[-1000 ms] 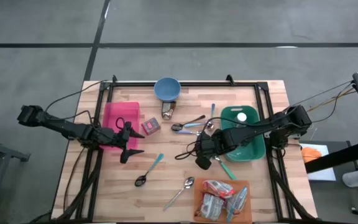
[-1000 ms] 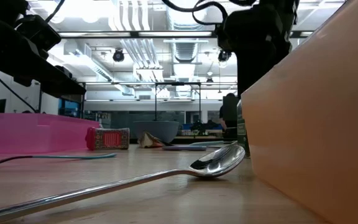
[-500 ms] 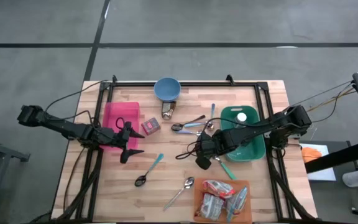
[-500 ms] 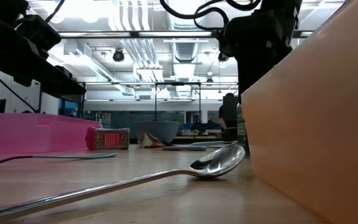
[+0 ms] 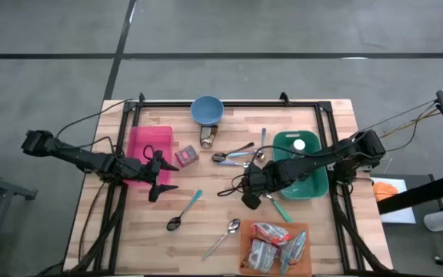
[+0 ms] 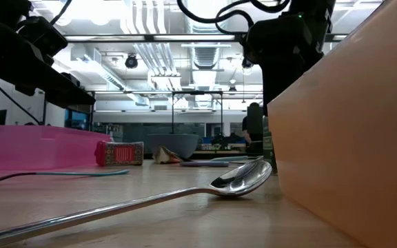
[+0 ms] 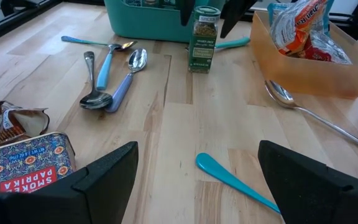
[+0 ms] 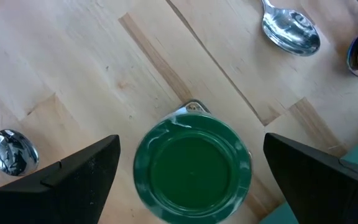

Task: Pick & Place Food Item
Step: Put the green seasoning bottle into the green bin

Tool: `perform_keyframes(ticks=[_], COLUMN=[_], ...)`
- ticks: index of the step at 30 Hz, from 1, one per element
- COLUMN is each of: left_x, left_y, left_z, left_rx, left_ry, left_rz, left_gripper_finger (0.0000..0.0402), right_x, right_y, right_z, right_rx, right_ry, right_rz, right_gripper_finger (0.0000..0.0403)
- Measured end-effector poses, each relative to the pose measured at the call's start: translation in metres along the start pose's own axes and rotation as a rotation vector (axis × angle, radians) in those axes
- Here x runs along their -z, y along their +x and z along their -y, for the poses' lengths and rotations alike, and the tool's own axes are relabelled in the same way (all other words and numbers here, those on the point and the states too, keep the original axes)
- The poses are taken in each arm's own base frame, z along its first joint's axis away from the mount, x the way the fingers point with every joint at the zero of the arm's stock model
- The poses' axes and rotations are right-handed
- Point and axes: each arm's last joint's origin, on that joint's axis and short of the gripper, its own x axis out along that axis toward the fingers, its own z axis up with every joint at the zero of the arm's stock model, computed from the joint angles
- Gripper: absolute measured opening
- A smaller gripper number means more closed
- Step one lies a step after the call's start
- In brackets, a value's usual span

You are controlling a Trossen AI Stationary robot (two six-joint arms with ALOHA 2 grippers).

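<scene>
1. Near edge of the table (image 5: 129, 238), lower right of the high view: orange tray (image 5: 276, 250) holding food packets (image 5: 271, 240). A steel spoon (image 5: 223, 237) lies just left of it on a diagonal, bowl toward the tray. Bare wood fills the lower left corner, so there is open room there.
2. Teal-handled spoon (image 5: 184, 210) sits lower centre, well apart from both grippers, with clear wood around it.
3. Right gripper (image 5: 250, 187) is centre-right in the high view, directly over the spice jar (image 8: 192, 167). Fingers are spread wide, one on each side of the green lid with gaps showing; nothing is gripped.
4. The jar stands upright, long axis vertical, lid up, just left of the green bin (image 5: 308, 165). In the left wrist view it is at top centre (image 7: 203, 39), close to the bin wall, so little room on that side; open wood on the side facing the left arm.
5. Left gripper (image 5: 160, 178) is centre-left, at the lower right corner of the pink tray (image 5: 146, 145). Fingers wide apart and empty, aimed across the table at the jar.
6. The paprika tin (image 5: 187, 157) lies just right of the pink tray. A cluster of spoons (image 5: 235, 156) sits in the middle, between tin and bin.
7. Far edge, top centre: blue bowl (image 5: 206, 110), with a crumpled packet (image 5: 208, 137) just below it.
8. Versus one second ago: no visible change; both arms and all items are in the same places.
</scene>
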Motion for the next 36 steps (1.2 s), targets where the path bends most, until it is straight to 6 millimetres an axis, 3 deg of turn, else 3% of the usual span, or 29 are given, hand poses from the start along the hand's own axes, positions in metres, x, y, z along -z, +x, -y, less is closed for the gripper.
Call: perform_keyframes(ticks=[7,23,36], left_x=[0.0000,0.0000,0.0000], left_y=[0.0000,0.0000,0.0000], left_z=[0.0000,0.0000,0.0000], left_rx=[0.000,0.000,0.000], left_ry=[0.000,0.000,0.000], left_rz=[0.000,0.000,0.000], left_gripper_finger=[0.0336,0.0336,0.0336], right_x=[0.0004,0.0007,0.0010], right_y=[0.0022,0.0024,0.0025], right_z=[-0.0002,0.0002,0.0004], right_rx=[-0.010,-0.006,-0.006], right_ry=[0.002,-0.019,-0.014], right_rz=[0.007,0.005,0.003], right_gripper_finger=[0.0384,0.0242,0.0261])
